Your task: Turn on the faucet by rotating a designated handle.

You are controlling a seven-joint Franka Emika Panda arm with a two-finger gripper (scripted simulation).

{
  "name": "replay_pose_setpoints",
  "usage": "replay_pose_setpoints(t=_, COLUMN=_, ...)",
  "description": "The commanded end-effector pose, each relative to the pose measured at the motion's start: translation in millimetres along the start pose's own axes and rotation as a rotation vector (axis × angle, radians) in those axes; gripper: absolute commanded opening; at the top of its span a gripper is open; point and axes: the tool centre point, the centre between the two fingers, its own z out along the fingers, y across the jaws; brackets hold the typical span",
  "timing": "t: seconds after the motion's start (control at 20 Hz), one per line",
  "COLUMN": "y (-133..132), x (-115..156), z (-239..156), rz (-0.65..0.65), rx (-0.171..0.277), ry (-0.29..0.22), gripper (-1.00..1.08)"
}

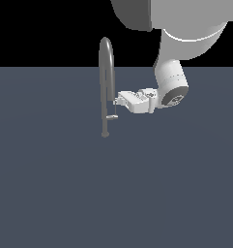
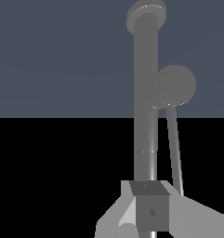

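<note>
step: reaching the handle (image 1: 110,117) | place: faucet (image 1: 106,72) stands on the table (image 1: 50,184), handle low on its stem | fingers (image 1: 119,101): beside the stem, cannot tell if wide or narrow | next: likely push handle around

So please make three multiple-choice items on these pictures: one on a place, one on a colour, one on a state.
1. In the exterior view, the gripper is on which side of the faucet?
A. the view's left
B. the view's right
C. above its arch

2. What colour is the faucet?
A. grey
B. red
C. gold

3. How does the faucet stand?
A. lying flat on the floor
B. upright, arched over at the top
C. lifted in the air by the arm

Answers: 1 B, the arm reaches in from the exterior view's right, level with the lower stem. 2 A, both views show a grey metallic pipe. 3 B, its base rests on the floor and the pipe rises and curves over.
</note>
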Motion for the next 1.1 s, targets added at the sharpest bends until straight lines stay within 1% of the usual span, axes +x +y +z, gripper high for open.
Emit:
replay_pose_setpoints(t=0.0, y=4.4, x=0.8, z=-0.3, rz=0.002, rx=-0.001, ry=-0.001, gripper=-1.00)
replay_pose_setpoints(t=0.75, y=35.0, x=1.9, z=-0.3, rz=0.002, rx=-0.003, ry=-0.002, gripper=-1.00)
replay_pose_setpoints(t=0.85, y=30.5, x=-0.8, z=-0.1, rz=-0.006, rx=-0.001, ry=0.001, gripper=-1.00)
replay_pose_setpoints(t=1.05, y=41.1, x=6.3, z=-0.1, rz=-0.004, rx=-0.002, ry=0.000, gripper=-1.00)
